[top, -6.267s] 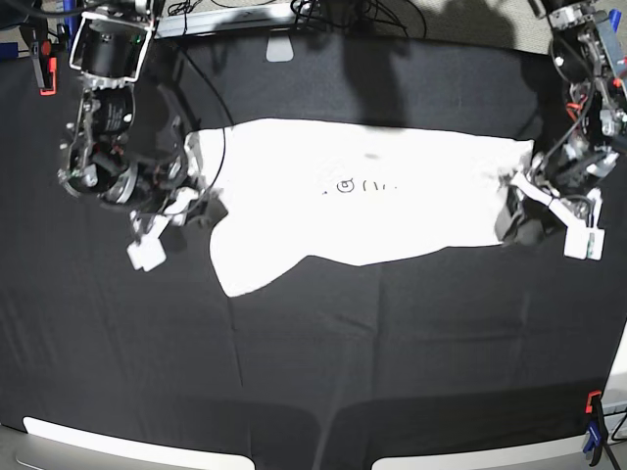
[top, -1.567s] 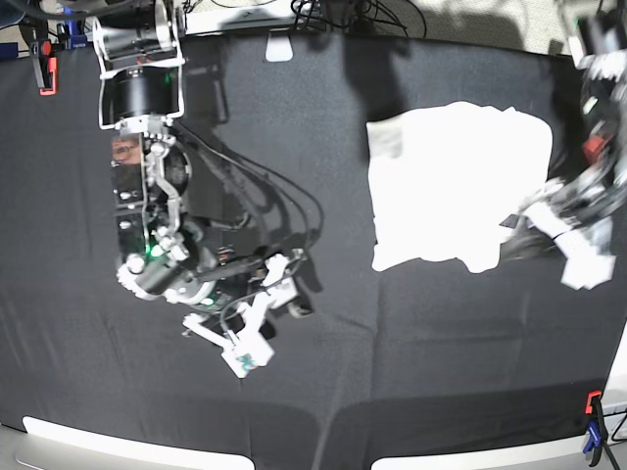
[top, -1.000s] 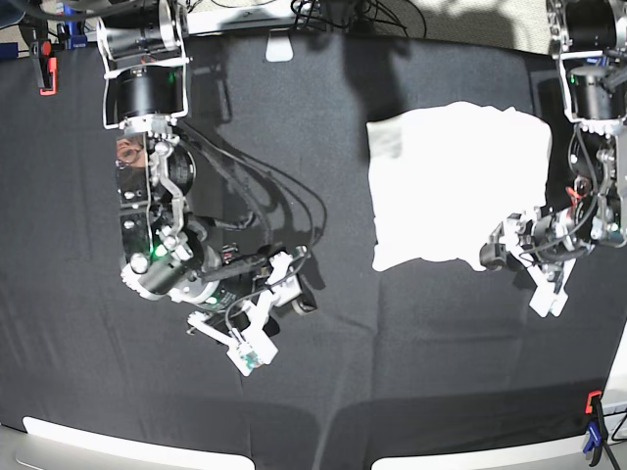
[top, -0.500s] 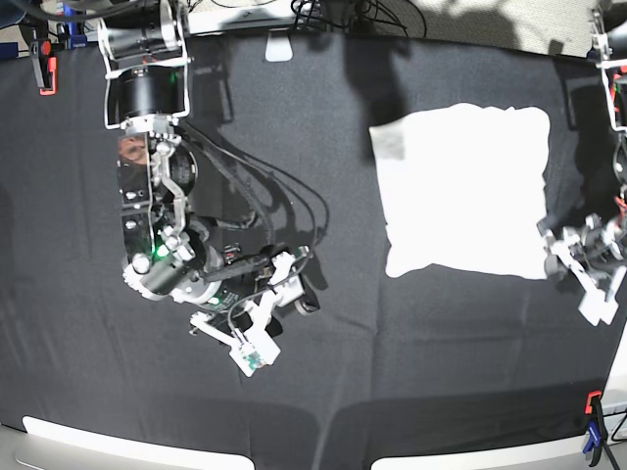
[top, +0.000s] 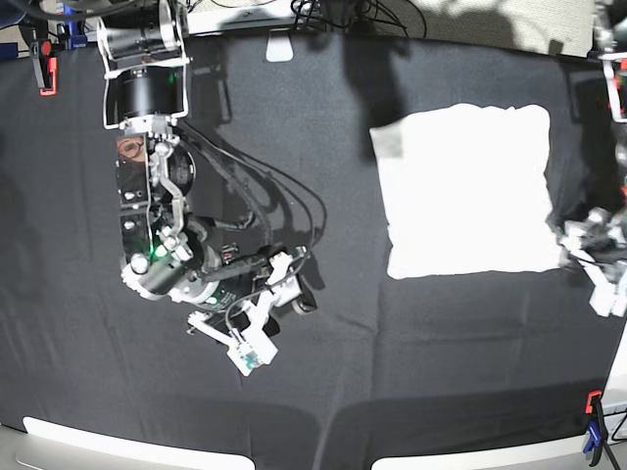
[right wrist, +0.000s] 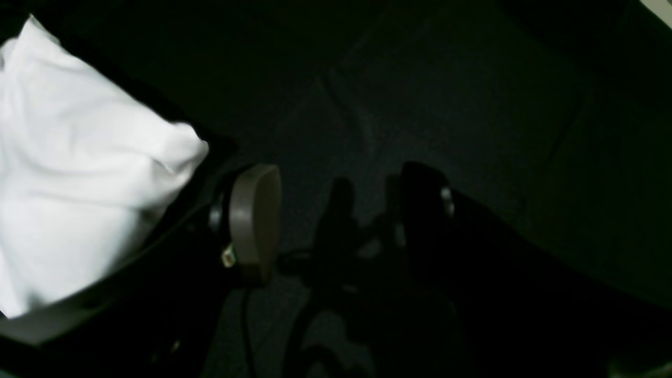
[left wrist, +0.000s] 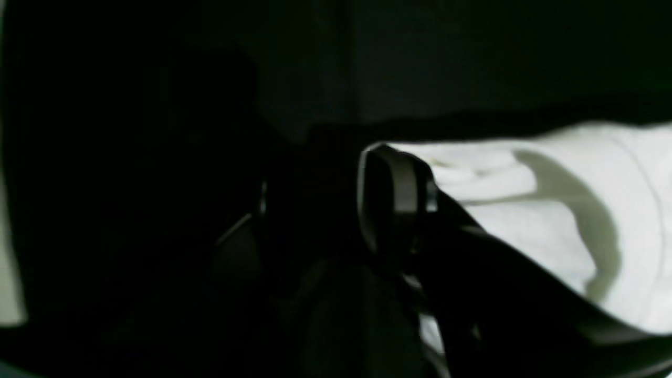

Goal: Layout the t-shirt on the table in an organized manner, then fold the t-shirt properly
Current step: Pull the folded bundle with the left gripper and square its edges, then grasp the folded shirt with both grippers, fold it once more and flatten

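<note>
We've got the t-shirt [top: 465,191] folded square at 2 o'clock on the table [top: 411,382], right gripper [right wrist: 336,210] agape and empty, left gripper [top: 593,264] state unclear, likely one fold left.

1. An orange clamp [top: 44,70] at the far corner, well behind the right arm's jaws
2. An orange and blue clamp [top: 593,423] at the near corner, just in front of the left arm's jaws
3. Black cables [top: 338,12] bunched beyond the far edge

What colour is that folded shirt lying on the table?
Plain white; no print shows on the t-shirt. The base view shows it best.
</note>
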Robot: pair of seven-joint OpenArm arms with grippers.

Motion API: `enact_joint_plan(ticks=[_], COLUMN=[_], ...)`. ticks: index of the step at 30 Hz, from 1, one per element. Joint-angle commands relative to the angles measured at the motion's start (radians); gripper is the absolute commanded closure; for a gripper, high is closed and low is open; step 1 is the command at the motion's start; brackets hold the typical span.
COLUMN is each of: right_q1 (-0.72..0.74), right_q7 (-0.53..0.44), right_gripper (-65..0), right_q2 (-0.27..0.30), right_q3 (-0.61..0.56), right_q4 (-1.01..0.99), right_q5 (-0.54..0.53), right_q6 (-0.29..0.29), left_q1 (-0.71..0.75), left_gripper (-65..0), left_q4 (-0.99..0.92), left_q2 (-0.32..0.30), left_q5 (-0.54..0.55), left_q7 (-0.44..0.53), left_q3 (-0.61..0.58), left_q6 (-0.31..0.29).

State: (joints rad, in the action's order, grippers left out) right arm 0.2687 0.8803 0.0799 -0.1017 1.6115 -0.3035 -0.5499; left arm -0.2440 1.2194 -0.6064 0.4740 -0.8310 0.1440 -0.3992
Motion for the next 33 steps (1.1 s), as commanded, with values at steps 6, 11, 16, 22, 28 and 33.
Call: enact_joint_plan(ticks=[6,11,16,22,28,33], right_q1=[0.028,0.030,0.064,0.164,0.254,0.283], right_q7=[-0.066,-0.108,-0.124,-0.164,-0.235,-0.319], right_gripper=[-35.3,-35.2,-23.0,-2.5,0.0,0.0], right_q2=[-0.026,-0.087,-0.151,-0.212,-0.237,-0.237], right_q3=[0.003,0.002,-0.046,-0.146,-0.251,-0.326], right_q4=[0.013,0.011,-0.054,-0.261,-0.515,-0.681], right_q5=[-0.011,-0.011,-0.011,0.051,0.140,0.178], right_q6=[-0.004,-0.004,-0.004,-0.004,-0.004,-0.004], left_q1=[-0.010,0.061,0.237,0.426,0.533,0.603], left_gripper=[-15.7,-0.6,0.0,0.0,0.0,0.0], left_q4=[0.085,0.196,0.318,0.435,0.536,0.547], left_q2=[-0.034,-0.034,-0.022,0.037,0.111,0.163], left_q5=[0.089,0.217,0.287,0.286,0.286,0.255], left_q7=[0.021,-0.068,-0.107,-0.145,-0.150,-0.166], left_q3=[0.088,0.118,0.118,0.118,0.119,0.119], left_q6=[0.029,-0.076,-0.117,-0.117,-0.117,-0.118])
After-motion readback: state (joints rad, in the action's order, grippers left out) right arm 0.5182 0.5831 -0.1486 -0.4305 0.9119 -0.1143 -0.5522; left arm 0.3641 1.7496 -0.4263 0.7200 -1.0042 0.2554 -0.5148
